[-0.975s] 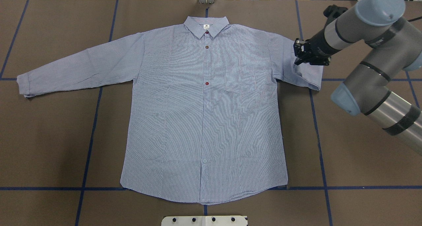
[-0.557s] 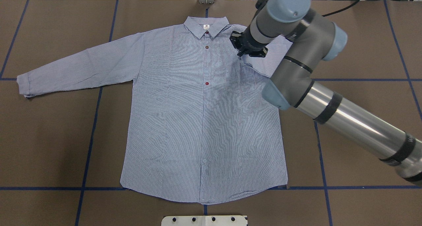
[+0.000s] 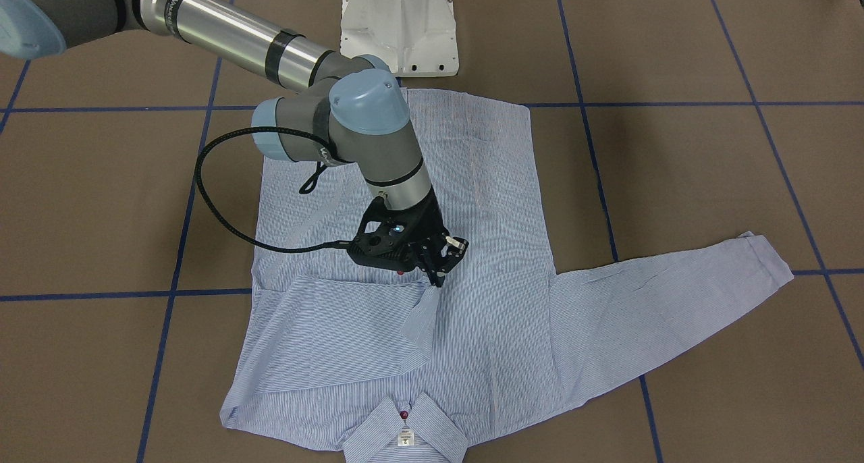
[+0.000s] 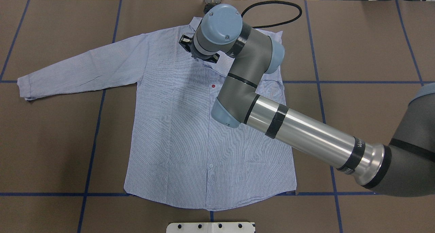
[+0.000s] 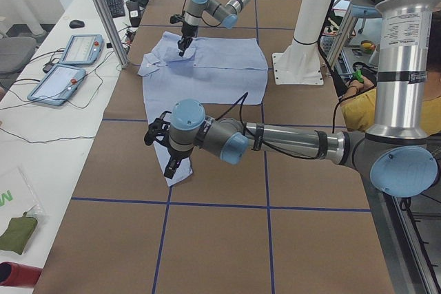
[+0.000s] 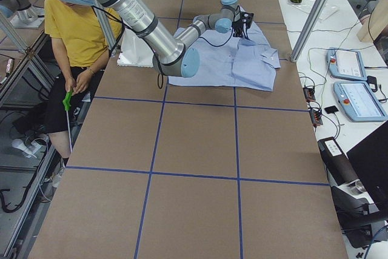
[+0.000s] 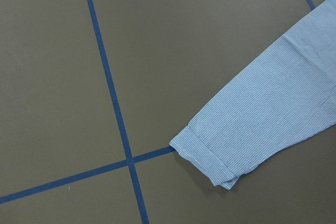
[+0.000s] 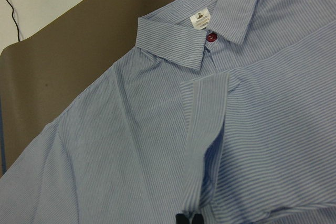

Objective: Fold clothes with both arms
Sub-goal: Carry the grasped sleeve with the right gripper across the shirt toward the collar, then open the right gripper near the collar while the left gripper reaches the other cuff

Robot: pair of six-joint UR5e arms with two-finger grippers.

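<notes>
The light blue striped shirt (image 4: 176,124) lies flat, front up, collar at the table's far edge. My right gripper (image 3: 436,278) is shut on the cuff (image 8: 205,114) of the shirt's right sleeve, holding it over the chest just below the collar (image 8: 173,38); that sleeve lies folded across the front. In the overhead view my right wrist partly hides the gripper. The left sleeve (image 4: 81,70) stretches out straight, its cuff (image 7: 210,161) flat on the table. My left gripper (image 5: 170,168) hangs near that cuff; it is open.
The white pedestal base (image 3: 398,24) stands behind the shirt's hem. Blue tape lines (image 4: 91,151) cross the brown table. A person in yellow (image 6: 79,22) sits beside the robot. Teach pendants (image 5: 76,49) lie on the side bench beyond the collar.
My right arm has swept left from beyond the shirt's right side to above the collar area, dragging the right sleeve over the chest. The left sleeve has not moved.
</notes>
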